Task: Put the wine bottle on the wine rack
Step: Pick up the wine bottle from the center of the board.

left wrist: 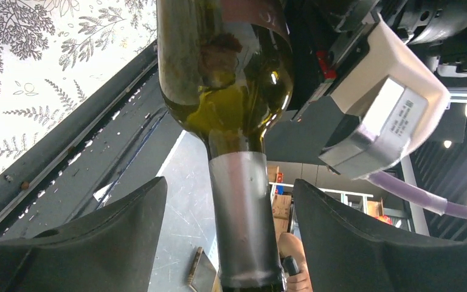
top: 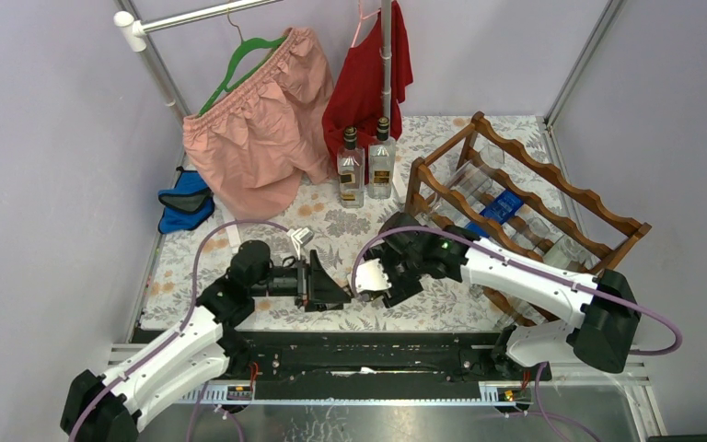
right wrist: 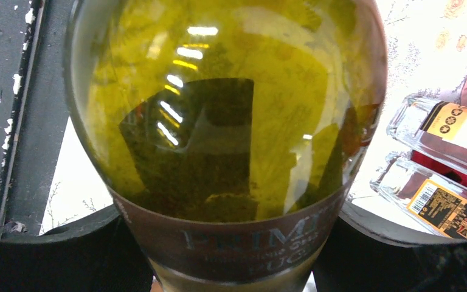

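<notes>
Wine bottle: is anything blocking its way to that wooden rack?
Nothing visible does. Between the bottle and the rack the tablecloth looks bare; two clear bottles stand off to the rack's left.

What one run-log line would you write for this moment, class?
right gripper: shut on wine bottle | left gripper: open, flanking its neck, not touching | wine rack: bottle not yet on it

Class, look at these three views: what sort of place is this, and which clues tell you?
Probably a robot lab's test cell dressed as a home corner: plain walls framed by metal posts, a floral tablecloth, a wooden wine rack, and clothes hanging from a rail.
</notes>
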### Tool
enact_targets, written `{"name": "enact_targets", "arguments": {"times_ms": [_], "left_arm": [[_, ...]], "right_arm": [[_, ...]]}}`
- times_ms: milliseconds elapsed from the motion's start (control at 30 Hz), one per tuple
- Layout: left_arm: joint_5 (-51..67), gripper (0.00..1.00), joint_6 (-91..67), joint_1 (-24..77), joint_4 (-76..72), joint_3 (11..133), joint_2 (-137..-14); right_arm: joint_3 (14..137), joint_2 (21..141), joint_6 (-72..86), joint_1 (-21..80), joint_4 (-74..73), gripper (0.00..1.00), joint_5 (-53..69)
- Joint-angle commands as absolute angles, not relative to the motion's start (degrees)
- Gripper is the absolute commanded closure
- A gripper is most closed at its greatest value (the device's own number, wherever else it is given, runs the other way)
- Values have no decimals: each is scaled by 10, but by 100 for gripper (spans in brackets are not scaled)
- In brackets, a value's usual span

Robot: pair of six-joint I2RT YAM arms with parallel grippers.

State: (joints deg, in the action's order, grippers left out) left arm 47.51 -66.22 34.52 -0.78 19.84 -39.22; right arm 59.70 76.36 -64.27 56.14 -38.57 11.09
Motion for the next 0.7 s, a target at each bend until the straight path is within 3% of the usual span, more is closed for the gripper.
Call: {"name": "enact_targets", "arguments": {"times_ms": [0,100,367,667], "left_arm": [[453,20,-685,365,-104,193,-416],[458,29,-686,366,-120,194,-437],[459,41,-693,367,-137,180,-453],[473,43,-697,367,-134,174,-446]], "right_arm": [[632,756,-645,577,-361,100,84],[622,754,-655,591,-356,100,62],[614,750,-655,599,-355,100,40],[607,756,-650,599,-344,100,11]]}}
